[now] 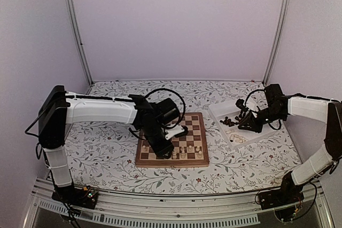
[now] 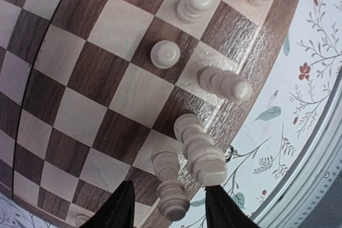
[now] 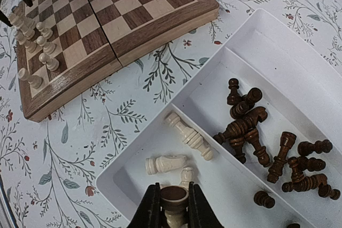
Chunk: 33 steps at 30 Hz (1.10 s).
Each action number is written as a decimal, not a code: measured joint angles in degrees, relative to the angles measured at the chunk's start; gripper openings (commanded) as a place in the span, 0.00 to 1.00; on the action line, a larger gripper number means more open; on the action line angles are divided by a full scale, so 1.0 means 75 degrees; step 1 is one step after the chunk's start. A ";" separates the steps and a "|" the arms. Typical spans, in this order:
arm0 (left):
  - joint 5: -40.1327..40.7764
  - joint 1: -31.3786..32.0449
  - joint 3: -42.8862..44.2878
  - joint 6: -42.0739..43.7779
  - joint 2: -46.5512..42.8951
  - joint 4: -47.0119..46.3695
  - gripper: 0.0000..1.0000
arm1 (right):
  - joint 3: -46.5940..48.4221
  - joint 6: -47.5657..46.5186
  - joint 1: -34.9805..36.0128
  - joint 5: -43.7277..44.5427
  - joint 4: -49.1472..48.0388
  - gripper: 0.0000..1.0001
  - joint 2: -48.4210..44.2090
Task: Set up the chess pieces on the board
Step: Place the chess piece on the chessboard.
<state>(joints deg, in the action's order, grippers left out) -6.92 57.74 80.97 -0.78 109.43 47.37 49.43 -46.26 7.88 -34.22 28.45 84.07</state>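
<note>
Several pale chess pieces (image 2: 165, 54) stood along one edge of the board (image 2: 107, 94), and the left gripper (image 2: 170, 186) hung over that edge with its jaws parted, a pale chessman (image 2: 172, 198) standing between the fingers with a gap on each side. The right gripper (image 3: 173, 187) was clenched on a cream piece (image 3: 173, 197) above the white tray (image 3: 278, 52), where dark pieces (image 3: 251, 126) lay in one compartment and a few cream ones (image 3: 187, 134) in the next

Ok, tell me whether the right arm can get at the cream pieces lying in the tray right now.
Probably not yet. The right gripper hangs just above the cream pieces in the white tray with nothing between, but it is shut on a pale chessman.
</note>
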 measured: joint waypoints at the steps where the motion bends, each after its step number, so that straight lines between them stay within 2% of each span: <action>1: 0.0017 0.0009 0.0003 0.0003 -0.0003 0.0017 0.51 | 0.0000 0.0003 0.0000 0.0000 0.0000 0.13 0.0000; 6: 0.0411 0.0026 -0.0029 0.0041 -0.0475 0.0318 0.53 | 0.0000 0.0006 0.0000 0.0003 0.0003 0.13 0.0000; 11: 0.0982 0.0026 -0.0073 0.0041 -0.2224 0.0254 0.55 | 0.0050 0.0108 0.0102 -0.0076 0.0166 0.13 -0.0073; 15: 0.1376 0.0026 -0.0685 0.0140 -0.3678 -0.1099 0.56 | 0.0632 0.0478 0.0201 -0.0589 0.0405 0.13 -0.0251; 18: 0.1597 0.0026 -0.1320 0.0175 -0.4130 -0.2512 0.56 | 0.1364 0.0886 0.0207 -0.1233 0.0466 0.14 -0.0300; 23: 0.1652 0.0029 -0.2291 0.0111 -0.3751 -0.5435 0.56 | 0.2320 0.1661 0.0207 -0.2538 0.0455 0.15 -0.0187; 27: 0.1705 0.0070 -0.2448 -0.0079 -0.2964 -0.7414 0.56 | 0.2591 0.2366 0.0216 -0.3497 0.0458 0.16 0.0338; 33: 0.2052 0.0440 -0.1719 -0.0146 -0.1358 -0.8754 0.56 | 0.2597 0.3663 0.0280 -0.4514 0.0256 0.16 0.0772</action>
<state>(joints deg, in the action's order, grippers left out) 8.47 61.04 68.07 -1.87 99.24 -18.28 68.90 -18.79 9.98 -68.07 30.37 89.86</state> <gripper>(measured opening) 0.560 0.160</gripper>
